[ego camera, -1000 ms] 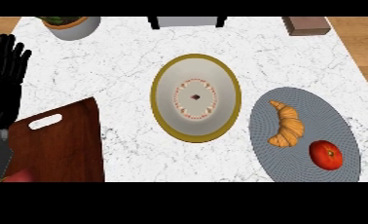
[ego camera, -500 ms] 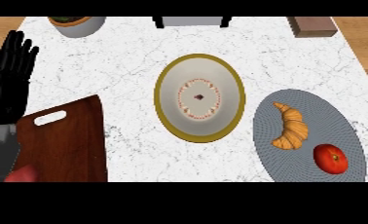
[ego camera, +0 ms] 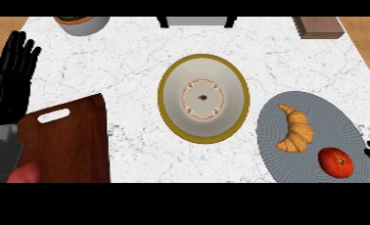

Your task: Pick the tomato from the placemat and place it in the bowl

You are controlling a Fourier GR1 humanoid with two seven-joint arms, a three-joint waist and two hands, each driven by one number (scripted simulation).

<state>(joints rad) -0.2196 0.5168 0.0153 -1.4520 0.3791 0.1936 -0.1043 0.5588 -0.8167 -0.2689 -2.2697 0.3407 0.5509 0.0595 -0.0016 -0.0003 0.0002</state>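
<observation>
Sliding a little rightward across the view since a moment ago, the counter (ego camera: 130,53), the placemat (ego camera: 329,116), the bowl (ego camera: 204,98) and the untouched tomato (ego camera: 336,162) on the placemat show no grasp begun, the left hand (ego camera: 17,75) resting open at the left edge.

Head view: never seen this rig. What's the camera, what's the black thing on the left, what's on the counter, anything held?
The camera sits at the robot's head, looking steeply down at a marble counter. The black shape is the robot's left hand, open and resting at the left edge, holding nothing. A dark sliver at the right edge may be the right hand; too little shows to say. In the middle sits a gold-rimmed bowl. Right of it, a grey placemat carries a croissant and a tomato. A wooden cutting board lies lower left.
</observation>
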